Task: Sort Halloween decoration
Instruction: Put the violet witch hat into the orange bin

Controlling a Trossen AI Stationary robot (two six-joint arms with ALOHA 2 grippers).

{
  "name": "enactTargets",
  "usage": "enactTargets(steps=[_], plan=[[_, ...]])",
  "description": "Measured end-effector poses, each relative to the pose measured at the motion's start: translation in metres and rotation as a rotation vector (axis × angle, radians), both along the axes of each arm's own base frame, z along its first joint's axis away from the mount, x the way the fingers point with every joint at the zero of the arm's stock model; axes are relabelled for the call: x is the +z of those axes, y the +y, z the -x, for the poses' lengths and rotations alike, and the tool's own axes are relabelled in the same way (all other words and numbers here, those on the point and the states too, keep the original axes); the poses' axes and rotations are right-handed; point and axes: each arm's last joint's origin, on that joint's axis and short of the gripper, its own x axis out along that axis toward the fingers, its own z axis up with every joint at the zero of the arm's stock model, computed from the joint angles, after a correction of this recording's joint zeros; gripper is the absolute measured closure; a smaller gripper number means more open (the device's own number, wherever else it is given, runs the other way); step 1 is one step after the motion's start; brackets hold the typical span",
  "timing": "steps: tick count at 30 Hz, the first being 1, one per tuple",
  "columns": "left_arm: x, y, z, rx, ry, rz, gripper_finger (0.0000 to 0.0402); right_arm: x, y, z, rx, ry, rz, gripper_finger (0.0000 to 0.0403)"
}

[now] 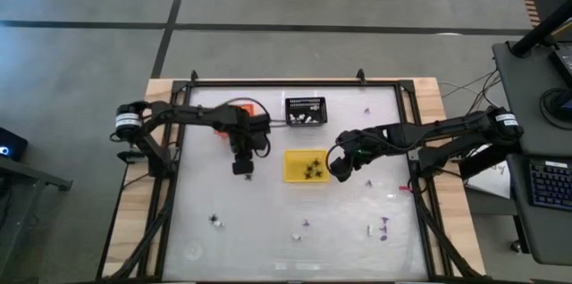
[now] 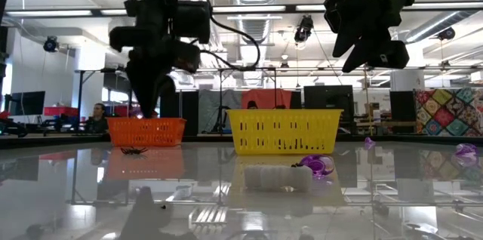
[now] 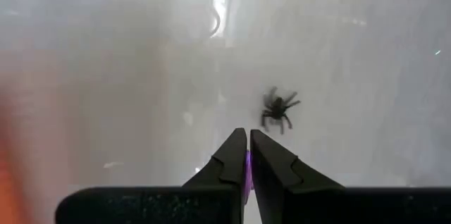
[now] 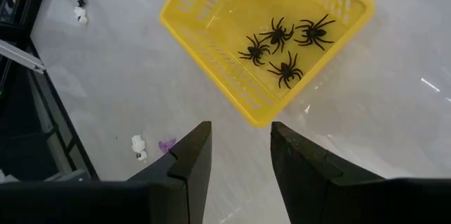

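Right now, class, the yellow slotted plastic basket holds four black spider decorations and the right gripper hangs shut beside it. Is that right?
One error: the right gripper is open, as the right wrist view shows. The yellow slotted plastic basket does hold four black spider decorations.

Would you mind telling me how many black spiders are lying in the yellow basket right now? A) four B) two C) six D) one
A: the right wrist view looks down into the yellow basket, and four black spiders lie together on its floor, with no other pieces in it.
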Motion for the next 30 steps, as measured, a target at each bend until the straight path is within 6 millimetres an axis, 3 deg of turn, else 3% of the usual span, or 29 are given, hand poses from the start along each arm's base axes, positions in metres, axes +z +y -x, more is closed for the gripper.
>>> enactTargets(steps=[4,15,24,30], plan=[[0.013,0.023,0.004,0.039,-0.021,-0.059,0.0402,0.000,0.000,0.000,0.000,0.005,0.000,0.0268],[0.024,0.095,0.032,0.155,-0.056,-0.106,0.0402,-0.001,0.000,0.001,-0.018,0.018,-0.013,0.0268],[0.019,0.141,0.058,0.286,-0.072,-0.130,0.0401,-0.002,0.000,0.002,-0.040,0.041,-0.030,0.0268],[0.012,0.160,0.069,0.363,-0.069,-0.131,0.0401,-0.008,-0.003,0.010,-0.193,0.154,-0.040,0.0268]])
